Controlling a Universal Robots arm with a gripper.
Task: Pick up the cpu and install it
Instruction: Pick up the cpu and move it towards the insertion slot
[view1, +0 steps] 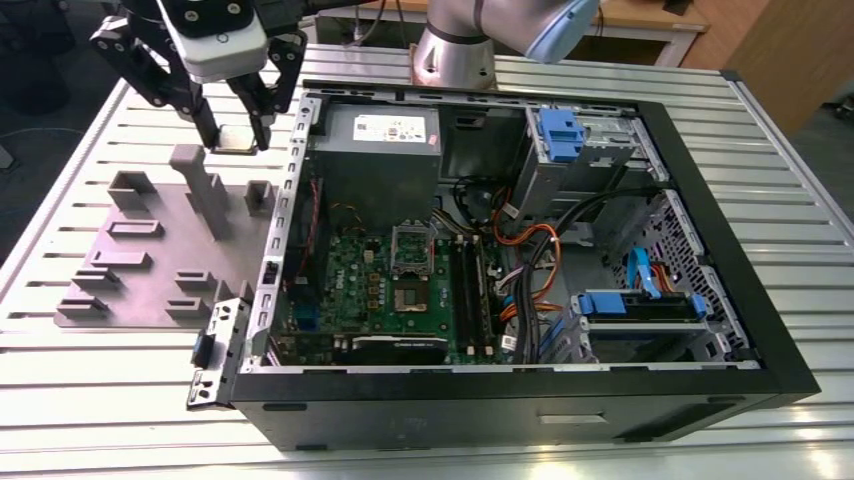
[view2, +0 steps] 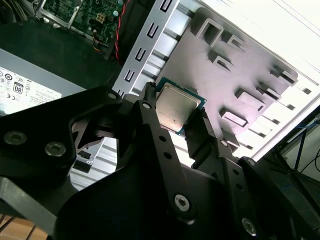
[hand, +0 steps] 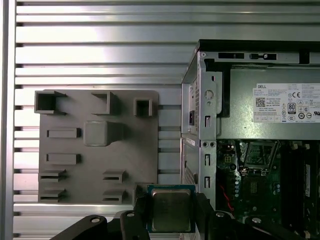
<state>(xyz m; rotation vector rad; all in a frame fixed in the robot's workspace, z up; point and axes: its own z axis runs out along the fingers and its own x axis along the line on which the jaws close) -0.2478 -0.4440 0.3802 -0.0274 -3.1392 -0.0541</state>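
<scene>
The cpu (view2: 176, 106) is a small square chip with a silvery top and green edge, and my gripper (view2: 175, 117) is shut on it, one black finger on each side. In the first wrist view the cpu (hand: 170, 209) hangs above the near edge of the grey holder plate (hand: 97, 160). In the exterior view my gripper (view1: 240, 135) holds the cpu (view1: 238, 139) in the air over the far end of the holder plate (view1: 160, 250), to the exterior view's left of the open computer case (view1: 534, 380). The open cpu socket (view1: 411, 243) lies on the green motherboard (view1: 354, 275).
A grey power supply box (view1: 378, 150) with a white label fills the case's far corner beside the gripper. Orange and black cables (view1: 527, 255) and blue drive brackets (view1: 641, 300) crowd the case's right half. The holder plate carries raised posts (view1: 200, 185). All stands on a slatted metal table (view1: 120, 400).
</scene>
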